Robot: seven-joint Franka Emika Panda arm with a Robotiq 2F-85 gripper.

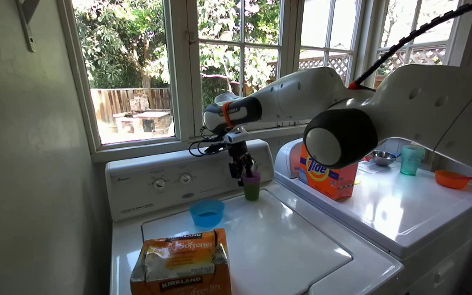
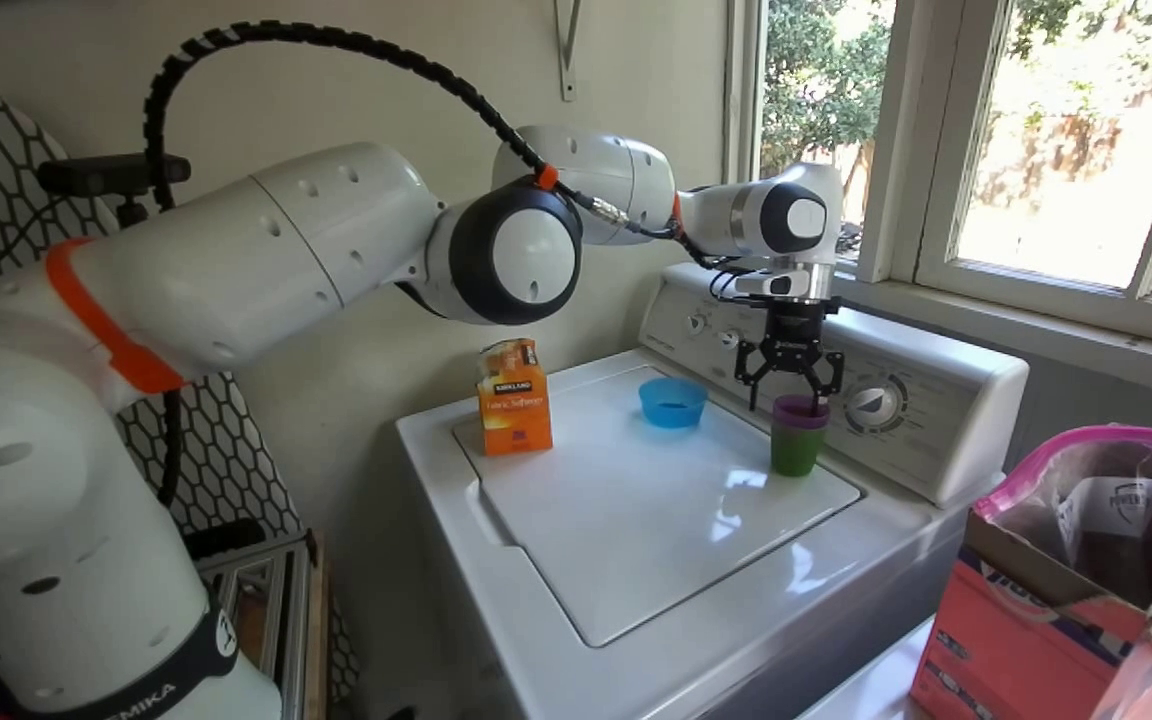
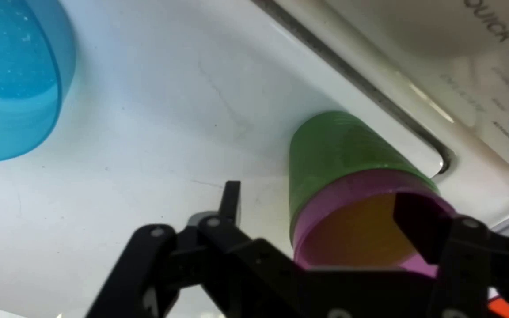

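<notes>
In an exterior view, a white enamelled washing machine point(image 2: 656, 540) fills the lower middle, its glossy lid point(image 2: 576, 500) closed. A white jointed robot arm point(image 2: 336, 230) stretches from lower left to upper right. An orange cardboard fabric softener box point(image 2: 516, 410) stands left of centre. Right of centre, a black two-fingered metal claw point(image 2: 785, 404) hangs spread wide, gripping nothing. Left of it sits a round translucent blue plastic bowl point(image 2: 671, 417); below the claw, upright on the lid, stands a green plastic cup with a purple rim point(image 2: 796, 450). In the wrist view, lower right, one black finger point(image 3: 429, 234) dips inside the cup and the other hangs outside. Because that finger is inside, a sideways move could hook the rim and topple the cup; a slanted lift could drag it across the lid
</notes>
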